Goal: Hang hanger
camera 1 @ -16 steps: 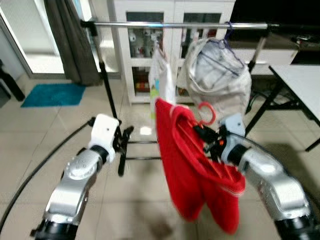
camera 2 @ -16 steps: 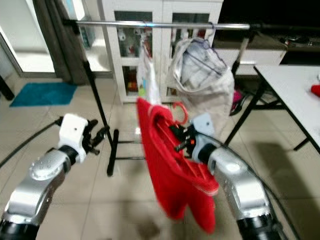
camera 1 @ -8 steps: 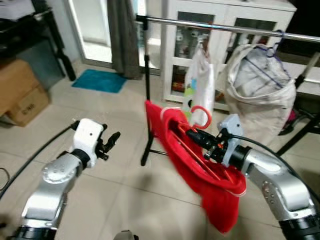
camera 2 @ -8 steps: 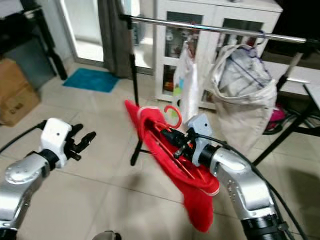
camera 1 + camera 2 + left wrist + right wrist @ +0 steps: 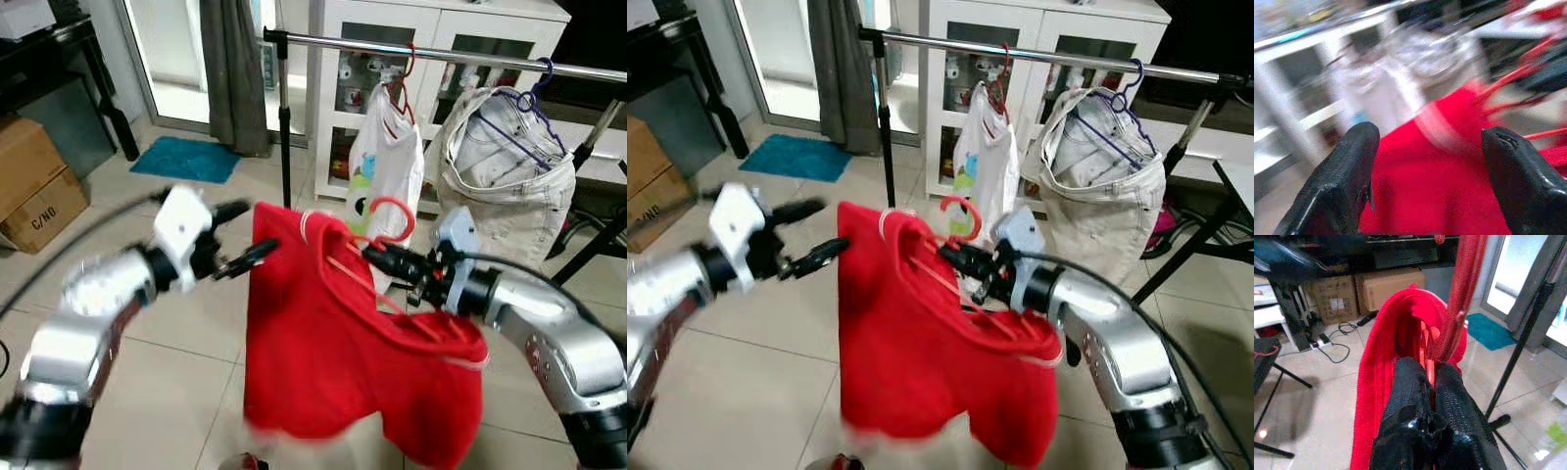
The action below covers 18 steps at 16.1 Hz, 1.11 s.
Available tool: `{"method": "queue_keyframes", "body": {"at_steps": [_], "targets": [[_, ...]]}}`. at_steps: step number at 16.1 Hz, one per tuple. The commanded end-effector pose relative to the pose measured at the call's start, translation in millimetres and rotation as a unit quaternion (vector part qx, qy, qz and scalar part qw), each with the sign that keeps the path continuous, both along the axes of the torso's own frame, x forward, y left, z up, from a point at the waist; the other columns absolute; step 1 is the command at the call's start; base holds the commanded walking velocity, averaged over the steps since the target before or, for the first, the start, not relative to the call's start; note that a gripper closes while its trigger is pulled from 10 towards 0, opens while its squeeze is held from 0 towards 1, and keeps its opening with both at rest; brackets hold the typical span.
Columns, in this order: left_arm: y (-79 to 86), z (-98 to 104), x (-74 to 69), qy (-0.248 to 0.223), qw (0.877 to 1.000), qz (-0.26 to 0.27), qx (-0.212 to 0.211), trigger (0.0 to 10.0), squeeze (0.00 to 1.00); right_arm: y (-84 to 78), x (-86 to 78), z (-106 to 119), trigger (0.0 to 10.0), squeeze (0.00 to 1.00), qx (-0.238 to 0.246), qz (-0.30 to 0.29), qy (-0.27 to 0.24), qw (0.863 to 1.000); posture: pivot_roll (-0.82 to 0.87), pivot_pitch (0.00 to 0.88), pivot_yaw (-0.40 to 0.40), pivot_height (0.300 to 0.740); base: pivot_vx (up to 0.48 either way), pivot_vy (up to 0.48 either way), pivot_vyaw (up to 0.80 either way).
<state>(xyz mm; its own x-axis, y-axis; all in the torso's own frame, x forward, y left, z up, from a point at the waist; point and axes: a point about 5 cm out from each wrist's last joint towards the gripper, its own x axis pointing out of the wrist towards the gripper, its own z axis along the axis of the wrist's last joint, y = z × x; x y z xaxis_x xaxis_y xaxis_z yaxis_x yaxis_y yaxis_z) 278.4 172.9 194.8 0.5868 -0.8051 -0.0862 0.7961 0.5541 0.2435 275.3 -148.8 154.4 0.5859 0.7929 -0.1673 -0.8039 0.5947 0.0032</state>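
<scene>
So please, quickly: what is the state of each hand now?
Left hand: open, beside the red shorts, holding nothing.
Right hand: closed on the red hanger.

Left pincer [image 5: 243, 235] spread (blurred), right pincer [image 5: 384, 259] clamped

My right gripper [image 5: 377, 257] is clamped on the thin red wire hanger [image 5: 387, 217], from which the red fabric garment [image 5: 333, 362] hangs before me. My left gripper [image 5: 247, 235], fingers parted, is at the garment's left edge. Behind stands the horizontal metal clothes rail [image 5: 431, 54], carrying a white printed shirt [image 5: 387, 171] to the left of a pale beige garment [image 5: 509, 162]. A brown cardboard box [image 5: 34, 196] sits on the floor far left.
</scene>
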Motion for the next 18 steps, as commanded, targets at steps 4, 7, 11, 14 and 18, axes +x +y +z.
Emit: {"method": "queue_keyframes", "body": {"at_steps": [4, 7, 11, 14, 18], "targets": [[-17.4, 19.5, 11.2, 0.023, 0.978, -0.190, 0.079, 10.0, 1.00, 14.1, -4.2, 16.7, 10.0, 0.00, -0.031, 0.066, -0.038, 0.997, -0.08, 0.000, -0.008, 0.740, 0.000, 0.000, 0.00], [-12.5, 18.0, 33.9, -0.002, 0.951, -0.242, 0.192, 10.0, 0.00, 20.7, -7.4, 25.6, 10.0, 0.00, -0.049, 0.098, -0.055, 0.992, -0.09, 0.000, 0.006, 0.740, 0.000, 0.000, 0.00], [-25.6, 16.3, 44.2, -0.007, 0.936, -0.287, 0.202, 10.0, 0.00, 27.3, -14.6, 32.1, 10.0, 0.00, -0.067, 0.137, -0.069, 0.986, -0.11, 0.000, 0.022, 0.740, 0.000, 0.000, 0.00], [-32.5, 21.0, 53.9, -0.022, 0.929, -0.311, 0.201, 10.0, 0.00, 29.9, -19.9, 30.6, 10.0, 0.00, -0.082, 0.158, -0.067, 0.982, -0.11, 0.000, 0.021, 0.740, 0.000, 0.000, 0.00], [-29.2, 13.7, 57.7, -0.016, 0.901, -0.346, 0.260, 5.4, 0.00, 33.4, -22.4, 32.5, 10.0, 0.00, -0.087, 0.178, -0.069, 0.978, -0.12, 0.000, 0.018, 0.740, 0.000, 0.000, 0.00]]}}
